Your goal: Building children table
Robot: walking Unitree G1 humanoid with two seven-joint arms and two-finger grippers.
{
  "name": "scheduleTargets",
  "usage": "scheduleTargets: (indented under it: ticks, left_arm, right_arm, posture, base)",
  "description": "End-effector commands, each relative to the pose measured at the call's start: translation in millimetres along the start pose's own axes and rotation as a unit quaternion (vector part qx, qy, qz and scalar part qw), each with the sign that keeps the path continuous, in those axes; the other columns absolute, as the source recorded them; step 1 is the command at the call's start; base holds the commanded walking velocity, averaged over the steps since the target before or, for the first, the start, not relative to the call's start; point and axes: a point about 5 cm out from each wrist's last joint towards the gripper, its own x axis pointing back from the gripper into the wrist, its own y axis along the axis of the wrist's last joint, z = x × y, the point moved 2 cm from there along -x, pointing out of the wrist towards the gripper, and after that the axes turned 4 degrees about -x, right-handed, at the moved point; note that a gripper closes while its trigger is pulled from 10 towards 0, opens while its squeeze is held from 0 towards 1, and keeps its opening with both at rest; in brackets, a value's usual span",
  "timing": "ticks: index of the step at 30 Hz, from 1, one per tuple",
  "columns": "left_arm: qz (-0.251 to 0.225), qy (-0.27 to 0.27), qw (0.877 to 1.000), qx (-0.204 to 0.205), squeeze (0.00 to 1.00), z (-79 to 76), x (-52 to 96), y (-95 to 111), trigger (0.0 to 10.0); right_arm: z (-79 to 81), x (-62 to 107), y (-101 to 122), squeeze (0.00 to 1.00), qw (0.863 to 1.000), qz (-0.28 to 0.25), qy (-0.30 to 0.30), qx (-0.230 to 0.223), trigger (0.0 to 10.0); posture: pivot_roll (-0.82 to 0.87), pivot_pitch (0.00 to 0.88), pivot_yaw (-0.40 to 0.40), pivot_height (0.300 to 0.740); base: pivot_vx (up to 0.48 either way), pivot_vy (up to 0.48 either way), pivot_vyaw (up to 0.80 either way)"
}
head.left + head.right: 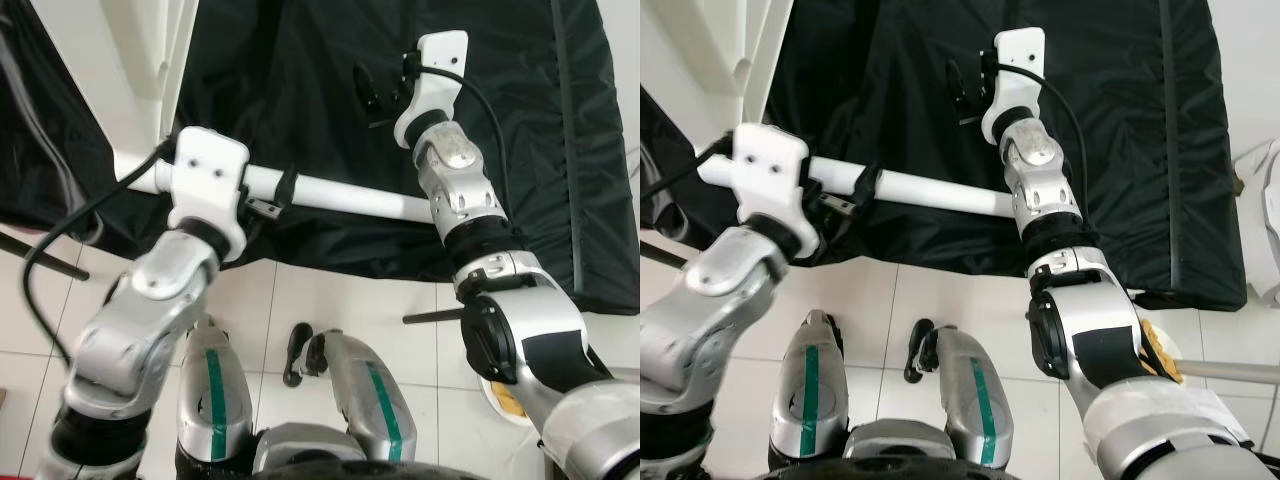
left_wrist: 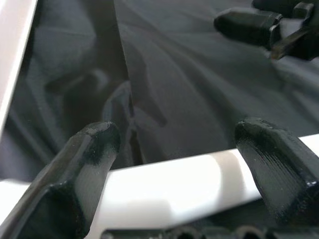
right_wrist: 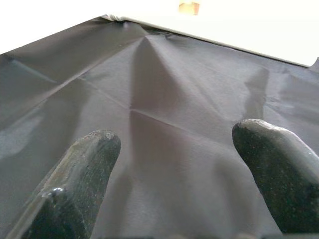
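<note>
A white round table leg (image 1: 340, 195) lies level across the near edge of a black cloth (image 1: 300, 80). Its left end meets the white tabletop (image 1: 110, 60) standing at the back left. My left gripper (image 1: 275, 197) sits on the leg toward its left end. In the left wrist view its fingers (image 2: 94, 149) are spread wide, with the leg (image 2: 164, 184) crossing at their base. My right gripper (image 1: 375, 100) hovers open over the bare cloth beyond the leg's right end, holding nothing. The right wrist view shows its fingertips (image 3: 94, 149) apart above the wrinkled fabric.
White floor tiles (image 1: 330, 290) run in front of the cloth, with my own legs below. A thin black rod (image 1: 430, 317) lies on the floor by my right arm, another (image 1: 40, 255) at the left. A yellow-and-white object (image 1: 505, 400) sits low right.
</note>
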Motion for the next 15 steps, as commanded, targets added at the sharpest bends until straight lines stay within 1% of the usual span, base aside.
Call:
scheduleTargets:
  ticks: [1, 2, 4, 6, 10, 11, 12, 14, 15]
  left_arm:
    - [0.012, 0.029, 0.999, -0.012, 0.0, 1.3, -4.1, -4, 10.0]
    - [0.012, 0.029, 0.999, -0.012, 0.0, 1.3, -4.1, -4, 10.0]
    - [0.016, 0.084, 0.996, -0.015, 0.0, 9.4, -10.3, -4, 10.0]
    - [0.019, 0.115, 0.993, -0.028, 0.0, 13.6, -13.7, -3, 10.0]
    - [0.019, 0.131, 0.99, -0.042, 0.0, 14.2, -16.0, -1, 10.0]
    - [0.018, 0.143, 0.988, -0.049, 0.0, 15.7, -17.2, 0, 10.0]
    - [0.019, 0.152, 0.987, -0.05, 0.0, 16.9, -18.1, 1, 10.0]
    - [0.019, 0.152, 0.987, -0.05, 0.0, 16.9, -18.1, 1, 10.0]
    - [0.019, 0.164, 0.985, -0.049, 0.0, 19.1, -18.3, 2, 10.0]
  right_arm:
    - [-7.5, 1.6, 0, 0.0, 1.0, 0.0, -0.01, 0.003, 10.0]
    - [-7.5, 1.6, 0, 0.0, 1.0, 0.0, -0.01, 0.003, 10.0]
    - [-8.3, 1.4, 2, 0.0, 1.0, -0.003, -0.013, 0.001, 10.0]
    - [-8.8, 1.4, 3, 0.0, 1.0, -0.006, -0.016, -0.001, 10.0]
    - [-8.8, 1.5, 3, 0.0, 1.0, -0.007, -0.016, -0.001, 10.0]
    - [-9.1, 1.3, 4, 0.0, 1.0, -0.008, -0.018, -0.001, 10.0]
    - [-9.6, 1.3, 4, 0.0, 1.0, -0.01, -0.02, -0.001, 10.0]
    - [-9.6, 1.3, 4, 0.0, 1.0, -0.01, -0.02, -0.001, 10.0]
    - [-10.8, 1.6, 5, 0.0, 1.0, -0.013, -0.023, 0.0, 10.0]
  posture:
    - [0.28, 0.187, -0.175, 0.74]
    - [0.28, 0.187, -0.175, 0.74]
    - [0.28, 0.188, -0.174, 0.74]
    - [0.28, 0.187, -0.174, 0.74]
    - [0.28, 0.188, -0.174, 0.74]
    - [0.27, 0.182, -0.171, 0.74]
    - [0.27, 0.182, -0.171, 0.74]
    - [0.27, 0.182, -0.171, 0.74]
    - [0.27, 0.182, -0.171, 0.74]
  base:
    - [0.0, 0.0, 0.0]
    - [0.0, 0.0, 0.0]
    - [0.0, 0.0, 0.0]
    - [0.0, 0.0, 0.0]
    - [0.0, 0.0, 0.0]
    - [0.0, 0.0, 0.0]
    - [0.0, 0.0, 0.0]
    - [0.0, 0.0, 0.0]
    - [0.0, 0.0, 0.0]
